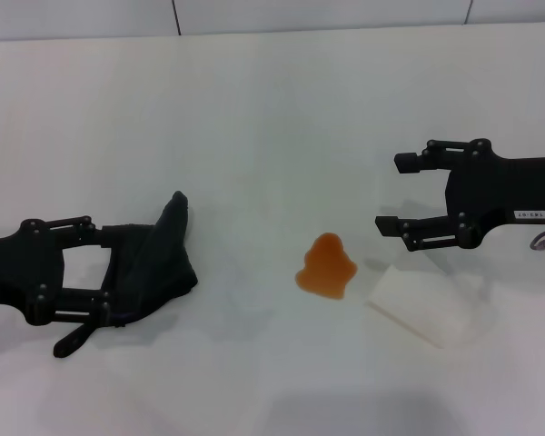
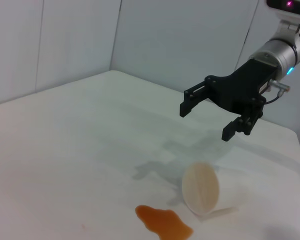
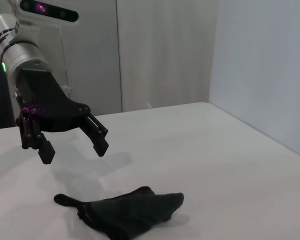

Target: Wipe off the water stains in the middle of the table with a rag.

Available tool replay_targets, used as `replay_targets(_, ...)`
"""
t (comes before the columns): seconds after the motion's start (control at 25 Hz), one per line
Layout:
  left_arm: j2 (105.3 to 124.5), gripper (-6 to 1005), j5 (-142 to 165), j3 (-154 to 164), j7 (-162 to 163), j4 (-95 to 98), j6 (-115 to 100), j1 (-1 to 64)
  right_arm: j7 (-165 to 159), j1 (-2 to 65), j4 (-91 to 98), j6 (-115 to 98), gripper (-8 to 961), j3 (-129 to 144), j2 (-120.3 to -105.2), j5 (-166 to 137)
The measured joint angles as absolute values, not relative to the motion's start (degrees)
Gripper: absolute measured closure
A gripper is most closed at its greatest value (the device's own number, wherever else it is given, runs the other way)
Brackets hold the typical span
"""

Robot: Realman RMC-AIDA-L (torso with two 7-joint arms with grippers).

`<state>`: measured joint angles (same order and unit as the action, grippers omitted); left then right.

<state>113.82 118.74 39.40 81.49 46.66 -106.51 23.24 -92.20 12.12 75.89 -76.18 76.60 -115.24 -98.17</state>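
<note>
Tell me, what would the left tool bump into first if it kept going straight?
Most likely the rag. The left tool hovers open, tilted down toward the rag lying on the table just ahead. The exact height is hard to judge.

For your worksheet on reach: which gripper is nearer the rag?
Left. The left gripper hangs open right above the rag; the right gripper, open, is far across the table, beyond the stain.

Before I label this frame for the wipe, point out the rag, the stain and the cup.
rag [image 1: 159,259], head view, middle of the dark cloth.
stain [image 1: 326,266], head view, centre of the orange puddle.
cup [image 2: 201,188], left wrist view, its round end, lying on its side.
</note>
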Motion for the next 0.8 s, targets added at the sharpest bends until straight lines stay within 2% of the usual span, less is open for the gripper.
replay_targets(0.8, 114.26, 125, 118.56, 39.29, 81.86, 46.79, -105.99, 23.29, -94.26, 12.11, 76.61, -76.08, 126, 76.53, -115.20, -98.97)
